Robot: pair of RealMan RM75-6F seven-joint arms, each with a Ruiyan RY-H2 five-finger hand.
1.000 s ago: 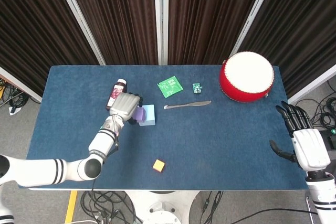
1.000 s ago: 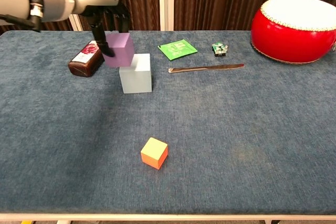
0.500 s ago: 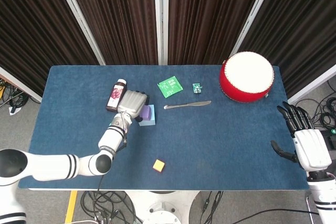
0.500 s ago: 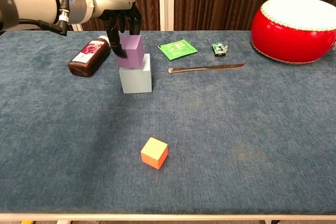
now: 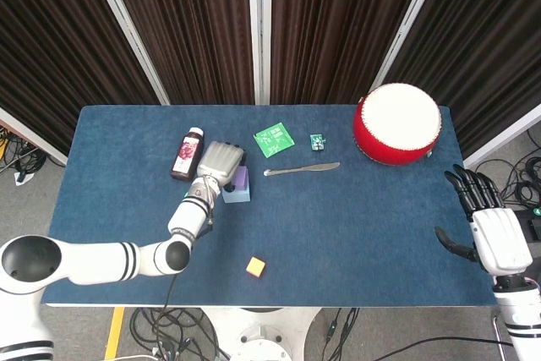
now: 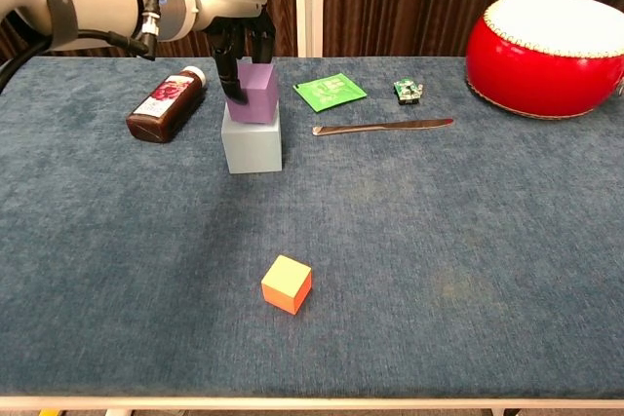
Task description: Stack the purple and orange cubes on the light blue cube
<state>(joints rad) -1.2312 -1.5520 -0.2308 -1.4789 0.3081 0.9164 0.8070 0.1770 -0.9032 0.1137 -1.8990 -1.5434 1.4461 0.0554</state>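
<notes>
The purple cube (image 6: 256, 93) sits atop the light blue cube (image 6: 253, 141), gripped by the left hand's (image 6: 239, 38) fingers (image 6: 231, 73), apparently touching. The orange cube (image 6: 287, 283) lies well nearer. The right hand (image 5: 493, 227) hangs empty, fingers spread.

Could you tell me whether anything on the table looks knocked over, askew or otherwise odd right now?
Only the bottle stands out: it lies on its side left of the blue cube, though nothing looks spilled. The purple cube sits on the blue cube, held by the left hand, and looks roughly square to it.
</notes>
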